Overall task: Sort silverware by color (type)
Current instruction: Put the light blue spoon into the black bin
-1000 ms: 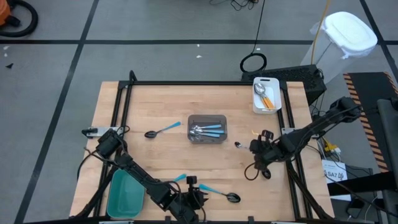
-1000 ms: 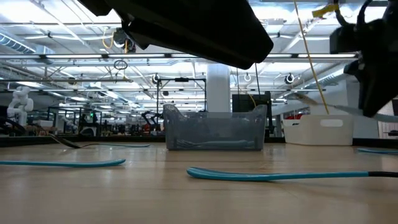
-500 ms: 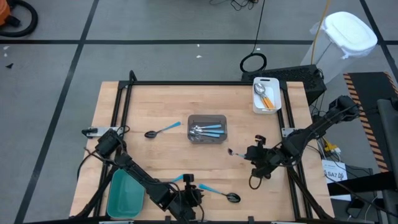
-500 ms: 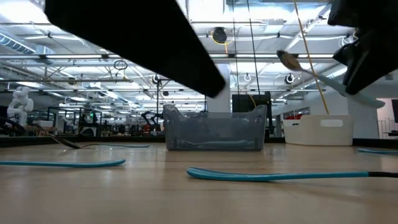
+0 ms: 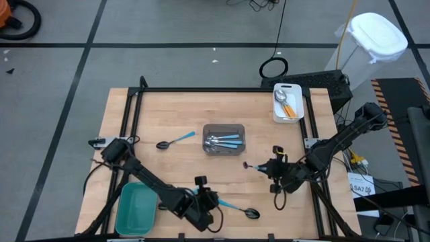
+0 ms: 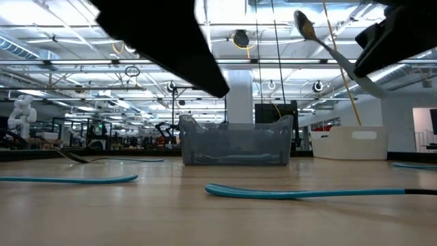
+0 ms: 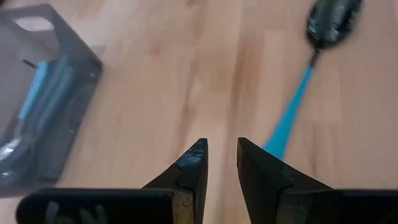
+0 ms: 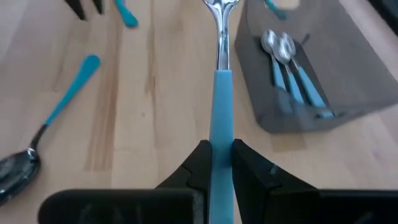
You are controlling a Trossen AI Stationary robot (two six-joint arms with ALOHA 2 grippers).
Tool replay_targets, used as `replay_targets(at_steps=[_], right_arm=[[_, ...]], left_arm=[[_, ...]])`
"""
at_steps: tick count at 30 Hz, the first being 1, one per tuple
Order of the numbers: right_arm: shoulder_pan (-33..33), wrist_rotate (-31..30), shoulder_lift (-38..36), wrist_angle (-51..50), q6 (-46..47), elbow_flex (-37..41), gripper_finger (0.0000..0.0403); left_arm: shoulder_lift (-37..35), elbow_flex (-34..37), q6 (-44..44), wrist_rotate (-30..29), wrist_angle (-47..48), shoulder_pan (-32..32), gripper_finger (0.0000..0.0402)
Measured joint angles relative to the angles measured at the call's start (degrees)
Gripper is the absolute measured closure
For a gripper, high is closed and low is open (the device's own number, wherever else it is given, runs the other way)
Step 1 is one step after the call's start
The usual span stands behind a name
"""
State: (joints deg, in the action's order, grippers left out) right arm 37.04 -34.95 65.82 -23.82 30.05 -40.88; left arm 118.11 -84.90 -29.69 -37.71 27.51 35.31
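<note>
My right gripper (image 5: 266, 167) hangs over the table's right half, shut on a silver-bowled spoon (image 8: 220, 93) with a light-blue handle. To its far left a grey bin (image 5: 224, 138) holds silver spoons with blue handles. My left gripper (image 7: 222, 149) hovers near the front edge, narrowly open with nothing between its fingers. Just beside it a dark-bowled spoon (image 7: 298, 99) lies flat on the wood. Another dark-bowled spoon (image 5: 173, 140) lies left of the bin. My right gripper pinches the spoon's blue handle (image 8: 220, 134) between its two fingers, and the spoon runs on forward past the fingertips. The fingers come from the table's right. The spoon is clear of the table, and in the low view its bowl (image 6: 304, 25) stands higher than its handle.
A white tray (image 5: 287, 102) with orange-handled spoons sits at the far right corner. A teal bin (image 5: 136, 208) stands at the near left. A blue handle (image 6: 68, 179) lies on the wood by the front edge, close under the left arm.
My right gripper has risen, turned and drifted a little toward the table's left, tipping the held spoon so that its bowl climbs. My left gripper has moved away from the near edge, staying narrowly open.
</note>
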Motion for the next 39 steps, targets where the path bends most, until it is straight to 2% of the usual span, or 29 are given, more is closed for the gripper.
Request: replay_targets(at_steps=[9, 22, 30, 34, 39], right_arm=[[-0.8, -1.3, 0.0, 7.1, -6.9, 0.0, 0.0368], [-3.9, -1.3, 0.0, 8.4, -10.9, 0.0, 0.0368], [-7.1, -1.3, 0.0, 11.2, -14.3, 0.0, 0.0368], [-7.9, -1.3, 0.0, 12.9, -16.6, 0.0, 0.0368], [-8.8, -1.3, 0.0, 13.9, -19.8, 0.0, 0.0368]], left_arm=[[-0.1, 0.0, 0.0, -1.3, -0.6, -2.6, 0.0314], [0.0, 0.0, 2.0, -1.8, -8.8, -4.1, 0.0314], [0.0, 0.0, 1.1, -2.0, -8.6, -3.3, 0.0314], [0.0, 0.0, -2.6, -2.4, 0.6, -1.3, 0.0314], [0.1, 0.0, -14.9, -4.2, 16.9, 2.0, 0.0314]])
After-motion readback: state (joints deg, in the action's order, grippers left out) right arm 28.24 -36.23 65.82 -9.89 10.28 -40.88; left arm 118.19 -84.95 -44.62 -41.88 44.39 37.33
